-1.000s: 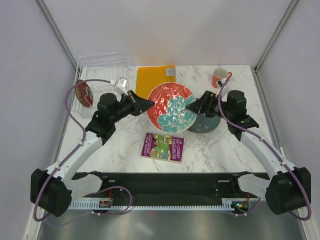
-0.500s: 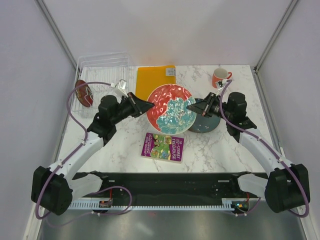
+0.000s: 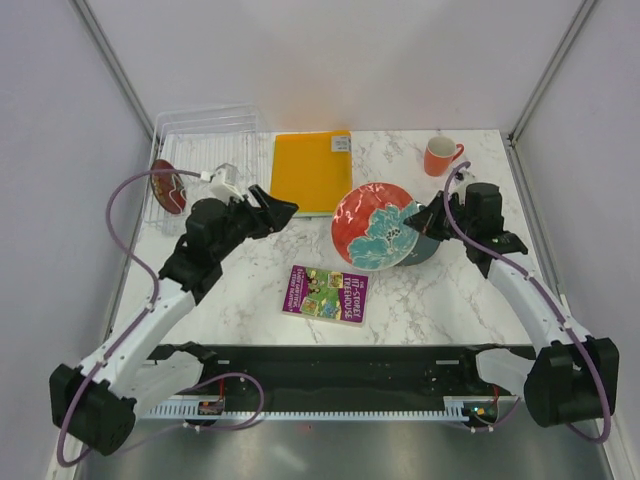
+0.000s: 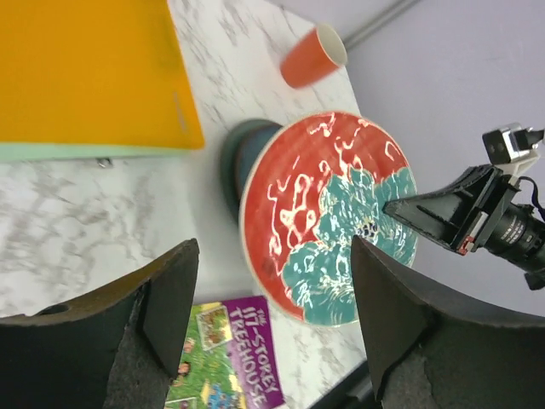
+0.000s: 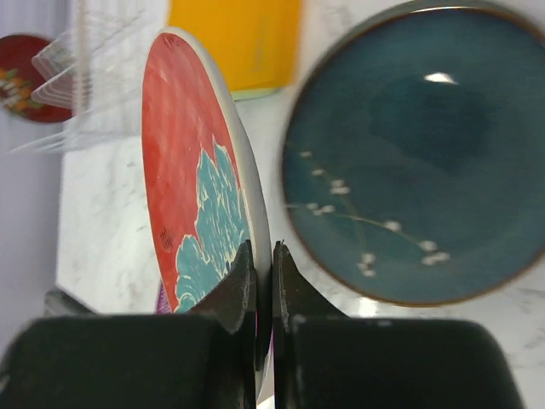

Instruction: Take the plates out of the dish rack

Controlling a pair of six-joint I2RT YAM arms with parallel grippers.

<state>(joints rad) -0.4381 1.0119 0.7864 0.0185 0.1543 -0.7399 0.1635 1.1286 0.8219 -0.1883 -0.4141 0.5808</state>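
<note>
The dish rack (image 3: 205, 150) is holding one small dark red plate (image 3: 168, 187) on edge at its left side. Just right of the rack, the left end effector (image 3: 284, 207) is gaping wide, gripping nothing. Farther right, the right end effector (image 5: 262, 256) is pinching the rim of the red-and-teal plate (image 3: 375, 226), tilted over the dark teal plate (image 5: 417, 162) lying on the marble table (image 3: 240, 290).

red-and-teal plate (image 3: 375, 226), dark teal plate (image 5: 417, 162)
</note>
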